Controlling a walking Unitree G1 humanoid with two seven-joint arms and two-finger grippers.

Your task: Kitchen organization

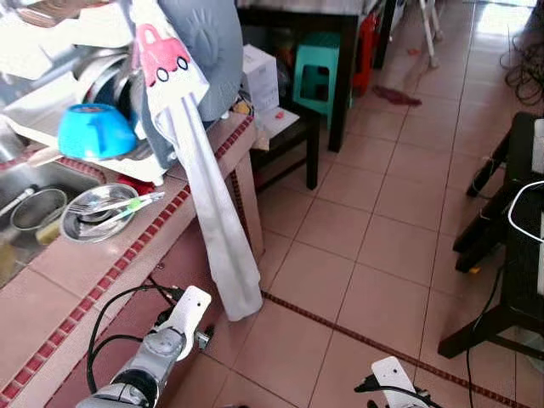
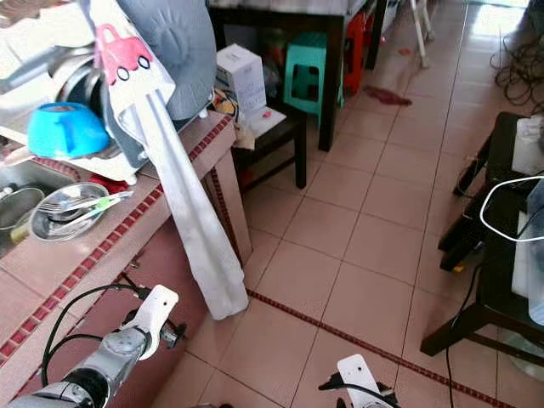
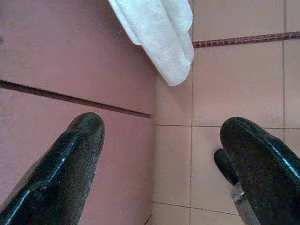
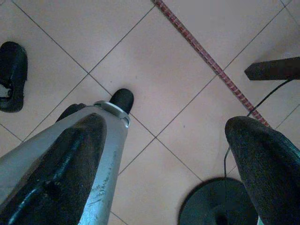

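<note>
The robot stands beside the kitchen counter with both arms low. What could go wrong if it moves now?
1. The white towel hangs off the counter edge close to the left gripper; lifting that arm could snag it and pull it down.
2. The steel bowl with cutlery sits near that edge and might get knocked off.
3. Cables trail on the right and could catch the right gripper.
</note>
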